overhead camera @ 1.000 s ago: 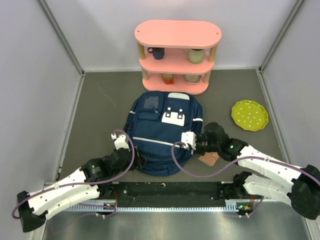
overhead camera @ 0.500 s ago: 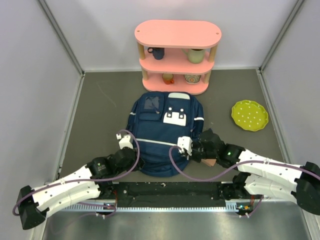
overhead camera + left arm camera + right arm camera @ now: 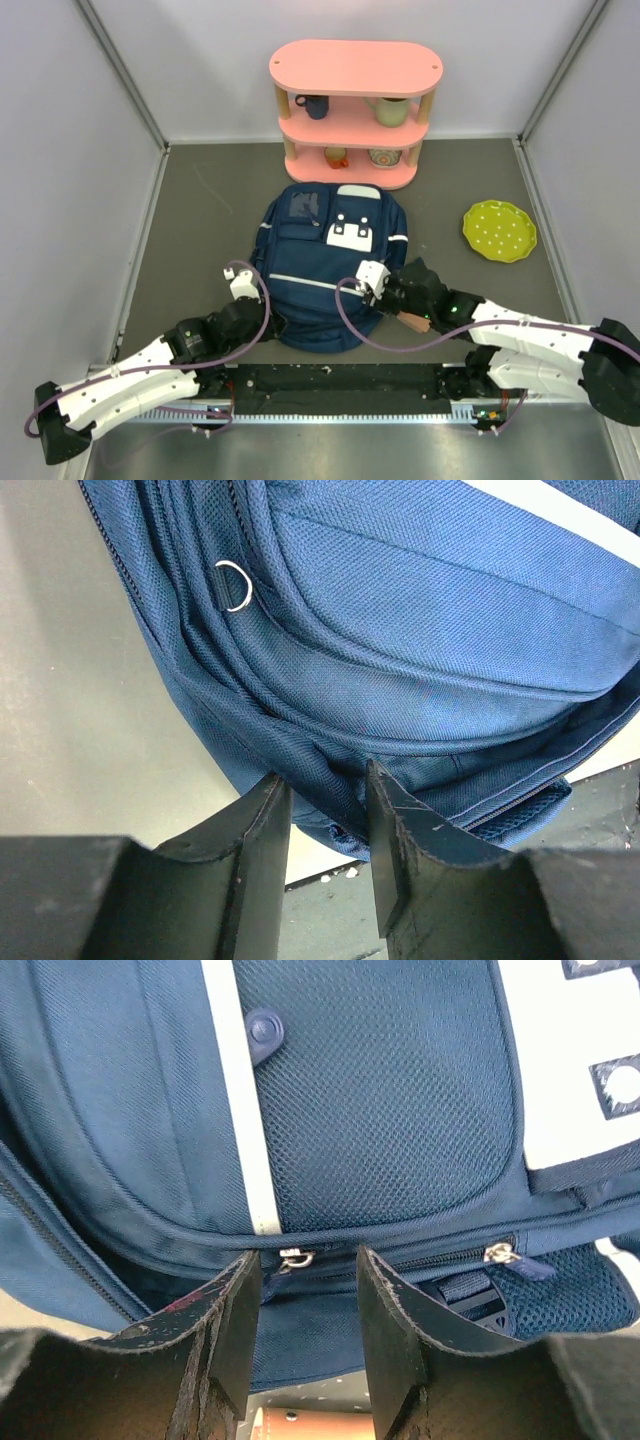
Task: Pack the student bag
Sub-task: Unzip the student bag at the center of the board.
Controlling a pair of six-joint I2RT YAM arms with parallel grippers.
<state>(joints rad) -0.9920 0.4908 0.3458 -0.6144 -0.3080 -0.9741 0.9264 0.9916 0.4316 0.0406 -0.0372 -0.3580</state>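
Note:
The student bag (image 3: pixel 325 265), navy with white stripes and a white patch, lies flat mid-table. My left gripper (image 3: pixel 274 322) is at its near left edge. In the left wrist view the jaws (image 3: pixel 320 785) are part open at a fold of the bag's edge fabric (image 3: pixel 400 630). My right gripper (image 3: pixel 381 299) is at the bag's near right side. In the right wrist view its jaws (image 3: pixel 305 1265) stand narrowly apart over the bag (image 3: pixel 380 1110), with a silver zip pull (image 3: pixel 296 1257) between the tips, not touching them.
A brown leather item (image 3: pixel 414 322) lies on the table just right of the bag, under my right arm; it also shows in the right wrist view (image 3: pixel 320 1426). A green dotted plate (image 3: pixel 499 230) sits at the right. A pink shelf (image 3: pixel 355 66) with cups stands behind.
My right gripper has barely moved, staying at the bag's near right side. My left gripper pushed forward along the bag's left edge, then drew back. The bag has shifted only slightly.

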